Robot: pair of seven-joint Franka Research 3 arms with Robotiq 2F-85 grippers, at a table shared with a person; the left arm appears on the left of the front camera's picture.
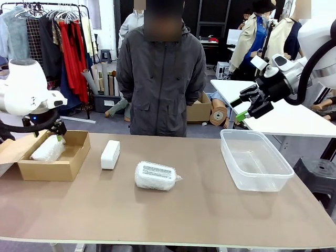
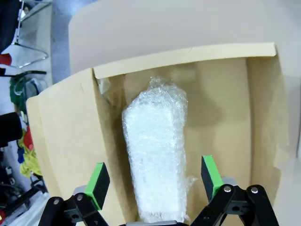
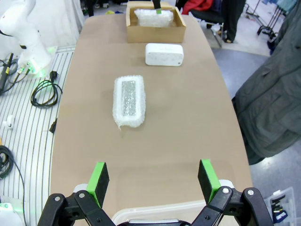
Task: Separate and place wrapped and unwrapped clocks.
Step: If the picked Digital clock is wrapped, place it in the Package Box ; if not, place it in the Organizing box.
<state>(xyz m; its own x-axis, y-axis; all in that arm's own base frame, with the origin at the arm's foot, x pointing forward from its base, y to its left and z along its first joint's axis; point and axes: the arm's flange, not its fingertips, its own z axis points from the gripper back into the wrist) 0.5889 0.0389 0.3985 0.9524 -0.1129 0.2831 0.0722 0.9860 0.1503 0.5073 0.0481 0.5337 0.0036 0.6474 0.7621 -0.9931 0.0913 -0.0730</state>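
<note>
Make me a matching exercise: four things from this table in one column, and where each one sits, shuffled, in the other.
Things
1. bare white clock
2. wrapped clock with a grey panel showing
3. other wrapped clock
4. clear plastic tub

Places
A. inside the brown cardboard box
B. on the robot's right side of the table
C. on the table just beside the box
D. near the table's middle

Pairs: 1-C, 2-D, 3-A, 4-B

cardboard box [image 1: 50, 170]: left | clear tub [image 1: 229, 157]: right | person [image 1: 160, 79]: far side, hands perhaps behind back
</note>
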